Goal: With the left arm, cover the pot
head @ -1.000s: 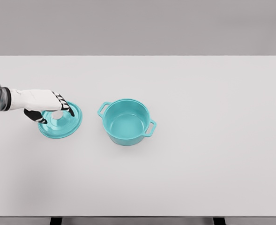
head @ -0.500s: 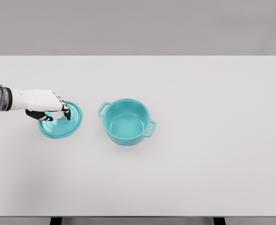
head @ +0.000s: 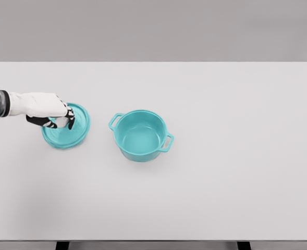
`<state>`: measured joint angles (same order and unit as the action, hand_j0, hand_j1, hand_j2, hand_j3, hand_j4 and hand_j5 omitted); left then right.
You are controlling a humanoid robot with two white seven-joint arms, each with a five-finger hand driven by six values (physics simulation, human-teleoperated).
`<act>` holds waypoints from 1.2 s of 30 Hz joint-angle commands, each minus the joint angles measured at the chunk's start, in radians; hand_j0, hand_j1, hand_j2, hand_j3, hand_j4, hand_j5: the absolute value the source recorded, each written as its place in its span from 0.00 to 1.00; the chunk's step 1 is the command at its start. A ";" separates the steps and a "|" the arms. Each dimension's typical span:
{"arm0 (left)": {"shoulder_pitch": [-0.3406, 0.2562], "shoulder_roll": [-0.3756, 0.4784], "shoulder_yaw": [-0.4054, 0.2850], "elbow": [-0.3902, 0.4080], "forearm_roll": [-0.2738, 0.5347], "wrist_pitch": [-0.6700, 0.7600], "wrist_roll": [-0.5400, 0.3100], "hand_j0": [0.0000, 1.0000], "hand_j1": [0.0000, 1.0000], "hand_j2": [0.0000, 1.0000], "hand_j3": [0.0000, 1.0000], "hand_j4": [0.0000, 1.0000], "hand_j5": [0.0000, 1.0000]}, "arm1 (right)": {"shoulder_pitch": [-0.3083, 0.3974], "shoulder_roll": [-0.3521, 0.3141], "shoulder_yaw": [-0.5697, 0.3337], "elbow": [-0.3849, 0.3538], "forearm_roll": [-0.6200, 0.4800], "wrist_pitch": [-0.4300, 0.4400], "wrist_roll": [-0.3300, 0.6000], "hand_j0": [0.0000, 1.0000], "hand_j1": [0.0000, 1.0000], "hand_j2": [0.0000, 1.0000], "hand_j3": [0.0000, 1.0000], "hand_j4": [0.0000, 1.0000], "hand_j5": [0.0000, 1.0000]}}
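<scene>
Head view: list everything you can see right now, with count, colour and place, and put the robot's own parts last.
table: one, white, fills most of the view
pot: one, teal, uncovered, two side handles, on the table left of centre
lid: one, teal, left of the pot and apart from it, under the hand
left hand: one, white with black fingers, comes in from the left edge, fingers curled on the lid's knob
right hand: not in view

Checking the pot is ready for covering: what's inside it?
The pot looks empty: only its bare teal floor and inner walls show. The near wall hides a sliver of the floor. Its lid lies apart, under the left hand.
</scene>
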<state>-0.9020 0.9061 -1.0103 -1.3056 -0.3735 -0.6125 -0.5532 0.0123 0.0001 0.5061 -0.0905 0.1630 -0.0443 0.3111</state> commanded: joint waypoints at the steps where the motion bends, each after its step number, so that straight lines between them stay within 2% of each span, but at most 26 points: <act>1: 0.000 0.002 0.001 -0.003 0.027 0.002 -0.013 0.49 0.49 0.49 0.49 0.49 0.49 | 0.000 0.000 0.000 0.000 0.000 0.000 0.000 1.00 1.00 1.00 1.00 1.00 1.00; 5: -0.017 0.002 0.001 -0.032 0.084 0.002 -0.056 0.50 0.50 0.50 0.50 0.50 0.50 | 0.000 0.000 0.000 0.000 0.000 0.000 0.000 1.00 1.00 1.00 1.00 1.00 1.00; 7: -0.025 0.002 0.001 -0.067 0.108 0.002 -0.058 0.51 0.51 0.51 0.51 0.51 0.51 | 0.000 0.000 0.000 0.000 0.000 0.000 0.000 1.00 1.00 1.00 1.00 1.00 1.00; 11: -0.043 0.004 0.001 -0.073 0.153 0.002 -0.058 0.50 0.50 0.50 0.50 0.50 0.50 | 0.000 0.000 0.000 0.000 0.000 0.000 0.000 1.00 1.00 1.00 1.00 1.00 1.00; 15: -0.064 0.005 0.001 -0.138 0.197 0.002 -0.058 0.50 0.50 0.50 0.50 0.50 0.50 | 0.000 0.000 0.000 0.000 0.000 0.000 0.000 1.00 1.00 1.00 1.00 1.00 1.00; 21: -0.072 0.007 0.001 -0.222 0.223 0.002 -0.058 0.51 0.51 0.51 0.51 0.51 0.51 | 0.000 0.000 0.000 0.000 0.000 0.000 0.000 1.00 1.00 1.00 1.00 1.00 1.00; 25: -0.081 -0.018 -0.001 -0.230 0.229 0.002 -0.058 0.51 0.51 0.51 0.51 0.51 0.51 | 0.000 0.000 0.000 0.000 0.000 0.000 0.000 1.00 1.00 1.00 1.00 1.00 1.00; 36: -0.132 -0.125 -0.067 -0.230 0.229 0.002 -0.058 0.52 0.52 0.52 0.52 0.52 0.52 | 0.000 0.000 0.000 0.000 0.000 0.000 0.000 1.00 1.00 1.00 1.00 1.00 1.00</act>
<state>-1.0369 0.8012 -1.0692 -1.5345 -0.1497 -0.6135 -0.6113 0.0123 0.0001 0.5061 -0.0905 0.1630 -0.0443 0.3111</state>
